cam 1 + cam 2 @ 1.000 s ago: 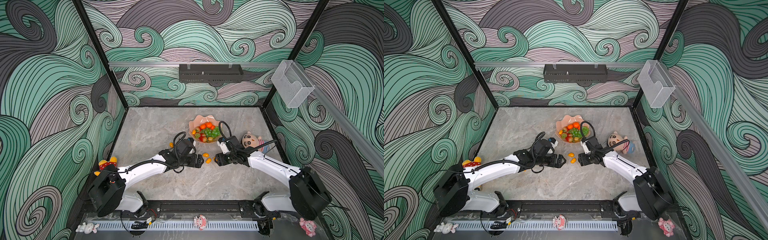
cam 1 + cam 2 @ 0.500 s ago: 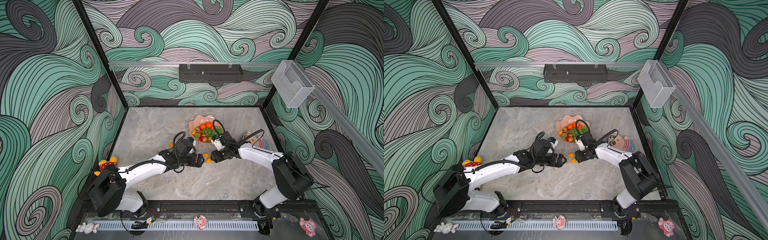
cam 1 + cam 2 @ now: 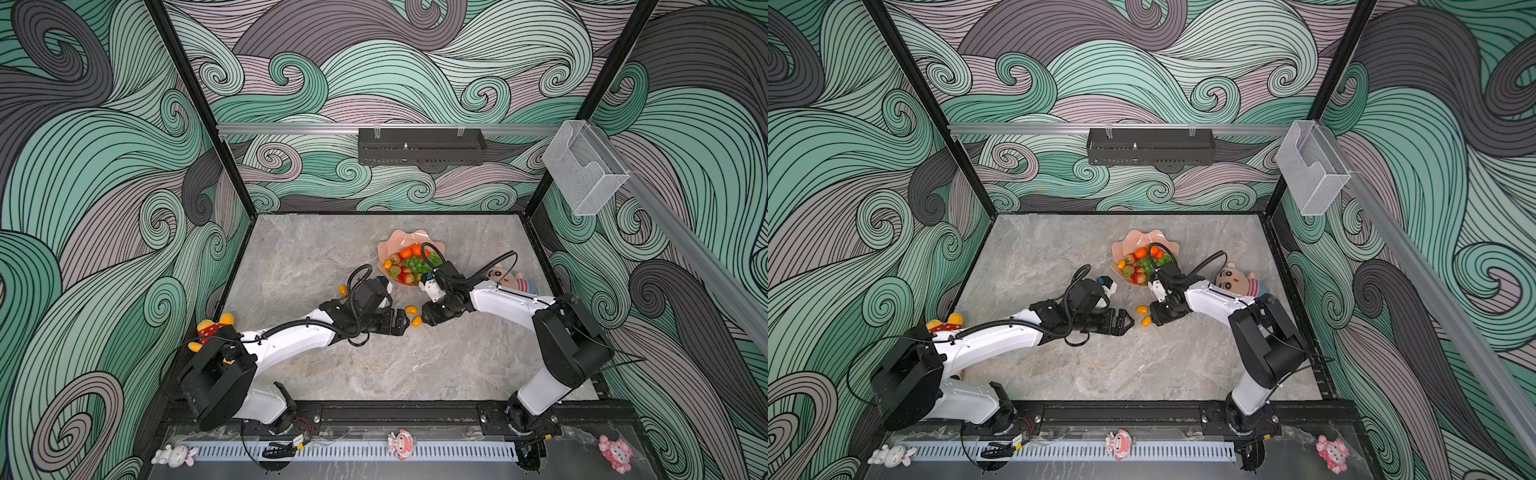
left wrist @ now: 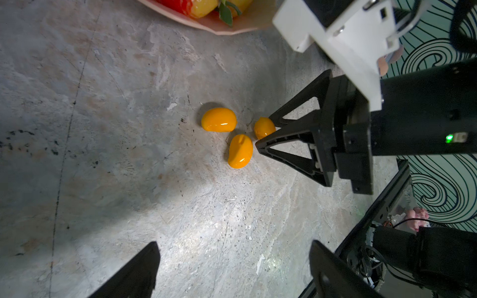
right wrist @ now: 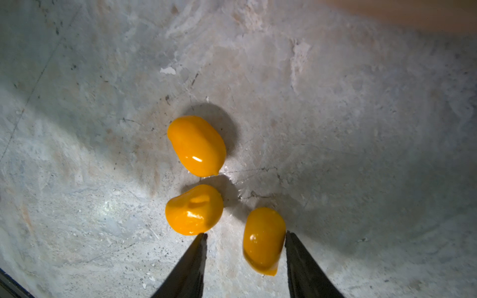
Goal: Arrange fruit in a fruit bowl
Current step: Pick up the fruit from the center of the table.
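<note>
**Right gripper straddled a small fruit near the bowl**

The right gripper (image 5: 245, 233) was down at the table (image 3: 415, 365), its jaws partly apart around a little yellow fruit (image 5: 263, 240). One finger (image 5: 304, 263) touched the fruit's side and the other stood clear of it, so nothing was clamped. A second yellow fruit (image 5: 193, 209) lay just off the tip of the free finger, with a third yellow fruit (image 5: 197, 145) just beyond it.

The left gripper (image 4: 233, 249) faced the same cluster from the opposite side, jaws spread wide and holding nothing (its tips were near the fruits but apart from them).

The fruit bowl (image 3: 409, 239) sat close behind both grippers, toward the back of the table. It held tangerines (image 3: 415, 250), strawberries (image 3: 405, 277) and green grapes (image 3: 413, 262). A fourth yellow fruit (image 3: 342, 290) lay alone on the table beside the left arm's wrist.
</note>
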`<state>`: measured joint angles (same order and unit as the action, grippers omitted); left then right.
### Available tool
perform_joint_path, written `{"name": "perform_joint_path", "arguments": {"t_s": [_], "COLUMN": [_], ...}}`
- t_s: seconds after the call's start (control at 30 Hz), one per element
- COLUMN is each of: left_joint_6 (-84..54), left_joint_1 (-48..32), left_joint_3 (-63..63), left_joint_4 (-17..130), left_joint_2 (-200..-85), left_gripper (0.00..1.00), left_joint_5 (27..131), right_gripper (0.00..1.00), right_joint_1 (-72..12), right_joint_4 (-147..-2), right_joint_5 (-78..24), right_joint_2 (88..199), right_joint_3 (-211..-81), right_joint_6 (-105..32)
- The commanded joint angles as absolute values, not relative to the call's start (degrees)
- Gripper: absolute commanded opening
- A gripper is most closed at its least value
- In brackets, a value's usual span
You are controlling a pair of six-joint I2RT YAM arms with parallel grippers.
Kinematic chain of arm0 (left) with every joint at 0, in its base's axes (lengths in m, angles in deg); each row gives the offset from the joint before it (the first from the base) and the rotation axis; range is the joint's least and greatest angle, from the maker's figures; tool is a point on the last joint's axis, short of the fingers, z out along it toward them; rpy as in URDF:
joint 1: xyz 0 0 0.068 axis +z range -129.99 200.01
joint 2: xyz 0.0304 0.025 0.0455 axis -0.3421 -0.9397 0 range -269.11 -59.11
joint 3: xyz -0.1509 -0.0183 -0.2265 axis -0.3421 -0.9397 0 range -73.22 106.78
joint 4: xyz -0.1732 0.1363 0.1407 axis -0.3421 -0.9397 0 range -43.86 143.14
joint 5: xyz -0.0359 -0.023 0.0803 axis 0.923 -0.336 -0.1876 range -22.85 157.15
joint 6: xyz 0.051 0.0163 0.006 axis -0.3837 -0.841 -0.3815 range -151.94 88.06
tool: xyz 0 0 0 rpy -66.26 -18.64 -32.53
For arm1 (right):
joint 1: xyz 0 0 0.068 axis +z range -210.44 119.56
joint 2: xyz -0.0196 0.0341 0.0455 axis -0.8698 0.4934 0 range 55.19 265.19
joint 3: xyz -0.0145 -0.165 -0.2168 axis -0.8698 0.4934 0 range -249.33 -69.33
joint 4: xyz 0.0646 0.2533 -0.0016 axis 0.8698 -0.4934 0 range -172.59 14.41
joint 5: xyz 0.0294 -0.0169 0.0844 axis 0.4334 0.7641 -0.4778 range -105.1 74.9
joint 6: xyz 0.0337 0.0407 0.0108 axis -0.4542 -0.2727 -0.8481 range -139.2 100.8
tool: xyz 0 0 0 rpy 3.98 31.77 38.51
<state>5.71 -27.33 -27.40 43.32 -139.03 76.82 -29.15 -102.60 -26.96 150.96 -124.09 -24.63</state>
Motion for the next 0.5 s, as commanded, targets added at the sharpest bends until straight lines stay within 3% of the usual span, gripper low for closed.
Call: {"name": "perform_joint_path", "arguments": {"t_s": [0.0,0.47], "left_joint_6": [5.7,6.3], "left_joint_1": [-27.8,-27.7], "left_joint_3": [-27.2,-27.2], "left_joint_4": [42.8,42.7], "left_joint_2": [-139.1,-138.8], "left_gripper": [0.93,0.93], "left_joint_5": [77.0,77.2], "right_gripper": [0.46,0.39], "right_joint_1": [-29.1,-29.0], "right_joint_4": [-105.6,-107.6], "right_joint_5": [-27.1,-24.8], "right_joint_2": [151.4,154.2], "right_joint_3": [-125.1,-126.9], "right_joint_6": [-25.5,-26.7]}}
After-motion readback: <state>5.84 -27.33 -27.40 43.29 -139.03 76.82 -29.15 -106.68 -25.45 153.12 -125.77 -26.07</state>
